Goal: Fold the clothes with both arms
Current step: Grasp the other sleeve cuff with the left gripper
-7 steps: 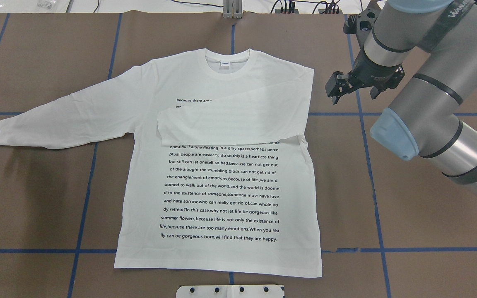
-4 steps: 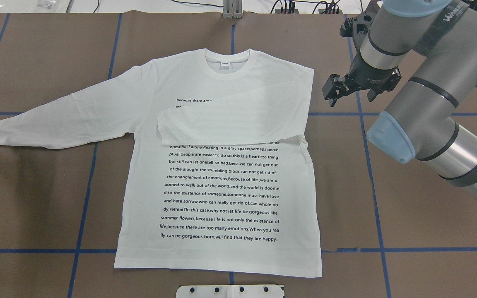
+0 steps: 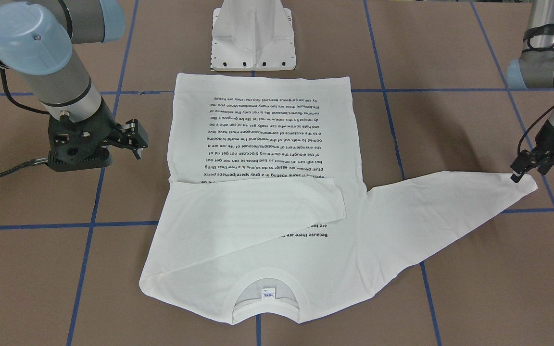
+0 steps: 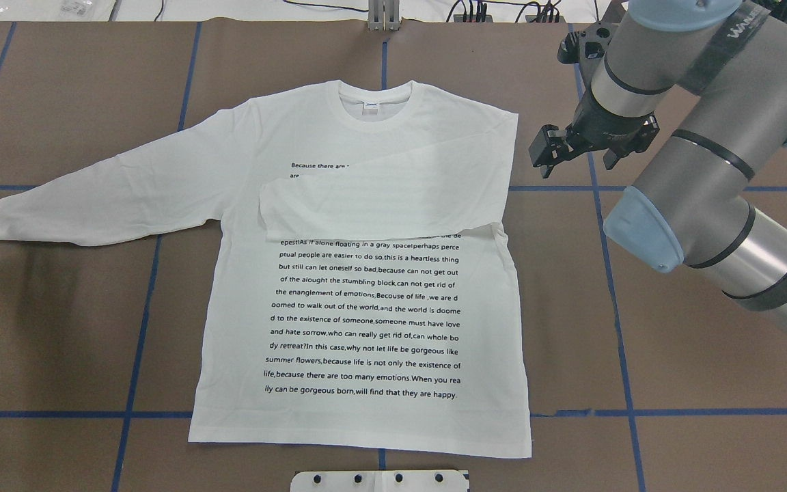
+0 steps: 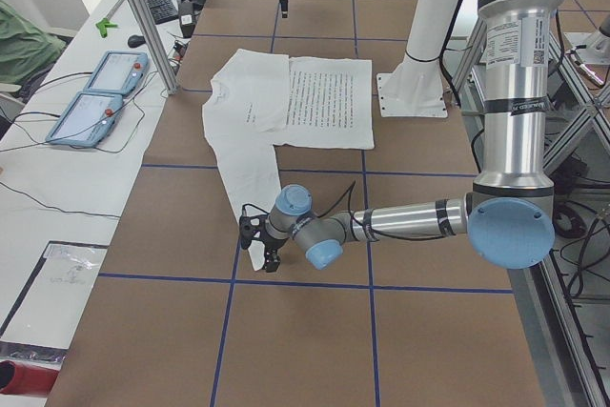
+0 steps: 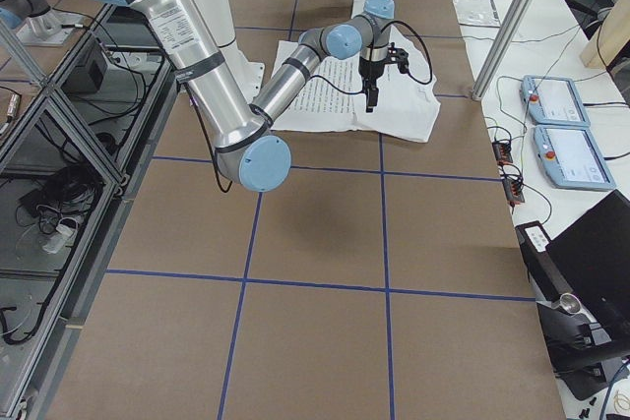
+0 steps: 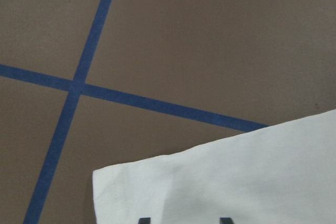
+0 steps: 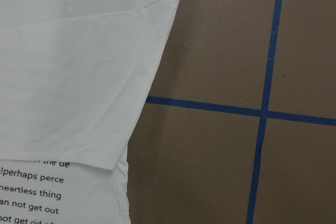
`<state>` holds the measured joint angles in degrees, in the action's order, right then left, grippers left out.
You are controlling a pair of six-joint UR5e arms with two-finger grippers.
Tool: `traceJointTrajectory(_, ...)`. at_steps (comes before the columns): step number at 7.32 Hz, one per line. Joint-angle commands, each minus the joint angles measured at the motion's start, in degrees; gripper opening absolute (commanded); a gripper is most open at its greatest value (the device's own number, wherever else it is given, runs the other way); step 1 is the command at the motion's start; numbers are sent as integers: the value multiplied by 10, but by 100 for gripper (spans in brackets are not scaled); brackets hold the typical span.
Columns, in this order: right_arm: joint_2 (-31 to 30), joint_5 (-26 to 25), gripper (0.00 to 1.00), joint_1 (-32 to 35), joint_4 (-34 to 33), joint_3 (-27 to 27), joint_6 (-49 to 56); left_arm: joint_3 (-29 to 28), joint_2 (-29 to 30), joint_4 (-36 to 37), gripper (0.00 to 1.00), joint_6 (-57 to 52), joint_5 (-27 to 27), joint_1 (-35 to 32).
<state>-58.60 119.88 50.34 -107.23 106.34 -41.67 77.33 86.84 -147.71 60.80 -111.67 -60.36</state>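
The clothes are one white long-sleeved T-shirt (image 4: 366,307) lying flat, text side up, collar at the far side. Its right sleeve (image 4: 380,205) is folded across the chest. The other sleeve (image 4: 93,198) stretches out straight to the table's left. My left gripper (image 3: 526,172) stands low at that sleeve's cuff (image 7: 210,182), and the left wrist view shows its two fingertips apart over the cloth. My right gripper (image 4: 576,158) hovers open and empty over bare table just right of the shirt's shoulder (image 3: 135,142).
The white pedestal (image 3: 253,38) stands at the shirt's hem side. Blue tape lines (image 8: 262,114) grid the brown table. Two teach pendants (image 5: 95,92) and cables lie on a side bench beyond the far edge.
My right arm has stayed almost still, gripper still open. The left gripper has shifted only slightly at the cuff.
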Motion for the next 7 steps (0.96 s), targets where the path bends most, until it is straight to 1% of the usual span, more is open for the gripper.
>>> traceJointTrajectory(1,1,0,100,-1,0,0,0,-14,3,-3,99,-1,13,0)
traceJointTrajectory(2,1,0,100,-1,0,0,0,-14,5,-4,94,0,13,1)
traceJointTrajectory(3,0,0,100,-1,0,-1,1,-15,6,-4,93,1,13,1)
traceJointTrajectory(7,-1,0,100,-1,0,-1,1,-19,8,-6,93,3,13,2)
